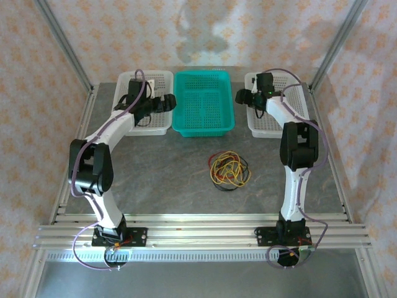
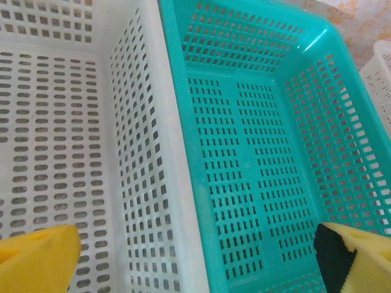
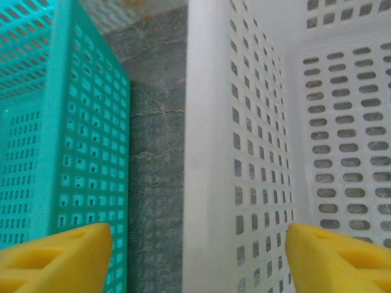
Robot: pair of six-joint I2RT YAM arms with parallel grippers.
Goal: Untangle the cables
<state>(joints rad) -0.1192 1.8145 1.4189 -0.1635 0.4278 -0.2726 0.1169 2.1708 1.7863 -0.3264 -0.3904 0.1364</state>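
Three baskets in a row along the tabletop's (image 1: 161,177) far edge: left basket (image 1: 160,81) just beside middle basket (image 1: 203,105), right basket (image 1: 257,126) apart. Cables (image 1: 229,170) heaped mid-tabletop, before middle basket, slightly right.

Grey stone-look table (image 1: 161,180) inside a papered booth

The walls (image 1: 111,37) at the back and on both sides are pale peach with a small orange floral print, paper or cloth. A blotchy grey shadow (image 1: 201,31) lies on the back one above the table's far edge. Slanting metal posts (image 1: 62,40) rise from the far corners. The tabletop is dark grey with pale veins and evenly lit, with soft glare along the ridged aluminium rails (image 1: 198,226) at its near edge. Below them lies a plain grey surface (image 1: 186,282) — floor or shelf, I cannot tell.
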